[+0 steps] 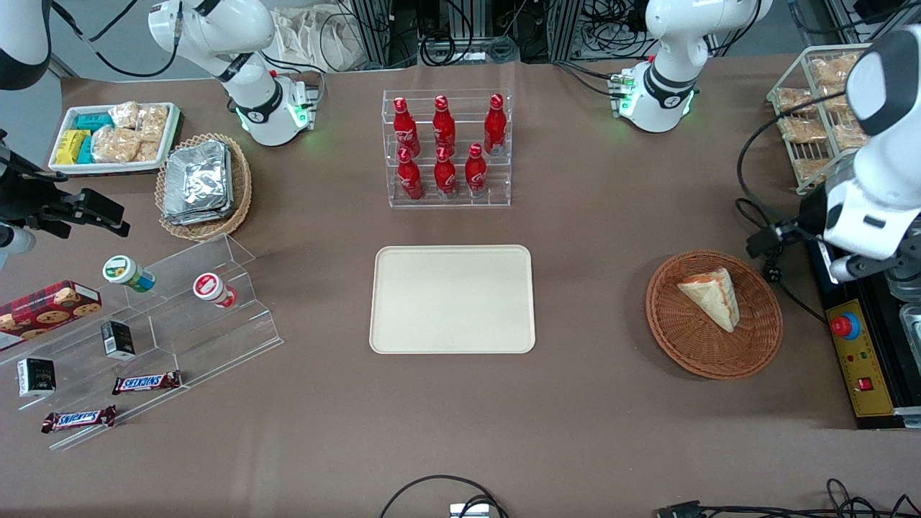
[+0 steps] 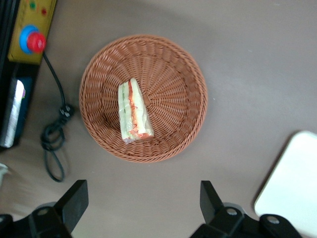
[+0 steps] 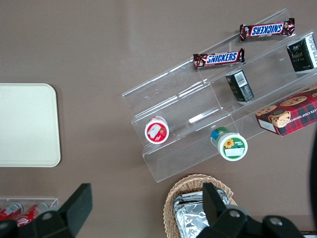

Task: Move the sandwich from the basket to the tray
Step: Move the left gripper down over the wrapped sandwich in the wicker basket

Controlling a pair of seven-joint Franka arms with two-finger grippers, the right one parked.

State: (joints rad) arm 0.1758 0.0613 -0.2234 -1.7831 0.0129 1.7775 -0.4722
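Brown table carries all. Gripper hovers above basket, fingers spread wide, holding nothing. Sandwich lies in basket, filling edge up. Tray bare, well apart from basket, toward parked arm's end; bottle rack farther from camera than tray.
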